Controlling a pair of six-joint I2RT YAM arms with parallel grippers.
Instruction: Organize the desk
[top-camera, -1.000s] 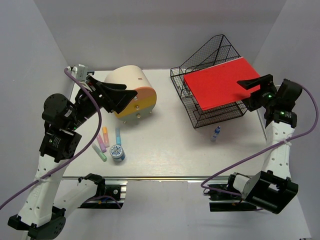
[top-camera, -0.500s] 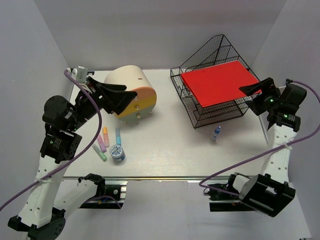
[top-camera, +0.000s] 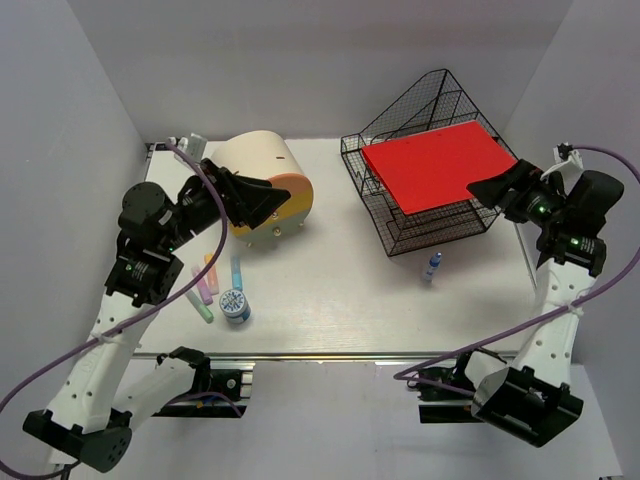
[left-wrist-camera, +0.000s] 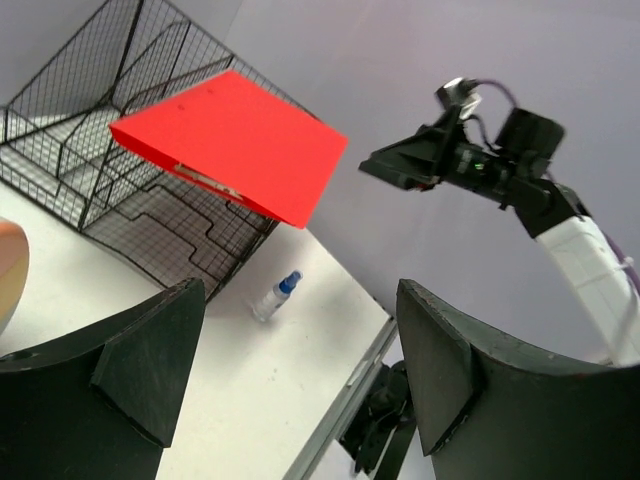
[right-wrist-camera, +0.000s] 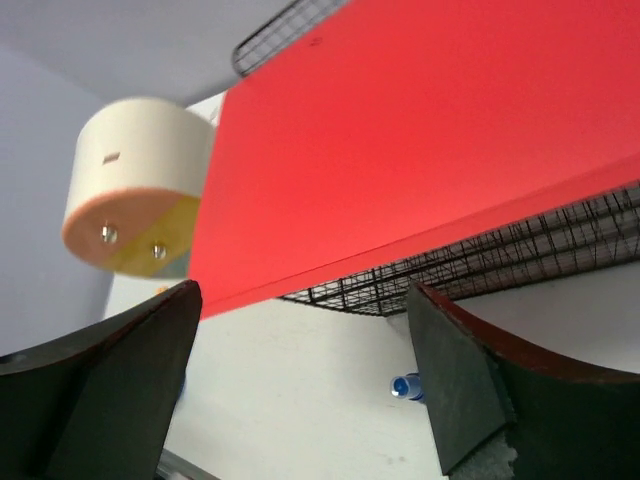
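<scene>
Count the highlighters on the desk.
4, at the left of the desk: orange, pink, blue side by side, green nearer the rail; more may be hidden.

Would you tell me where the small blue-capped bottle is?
In the top view, the bottle is on the desk, right side, just in front of the wire rack.

Dark fingers (left-wrist-camera: 130, 375) of the left pincer (left-wrist-camera: 300, 292) stand spread wide above a white surface (left-wrist-camera: 250, 400). Beyond, a red folder (left-wrist-camera: 235, 140) tops a black wire rack (left-wrist-camera: 90, 95), with a small blue-capped bottle (left-wrist-camera: 276, 297) standing nearby.
</scene>
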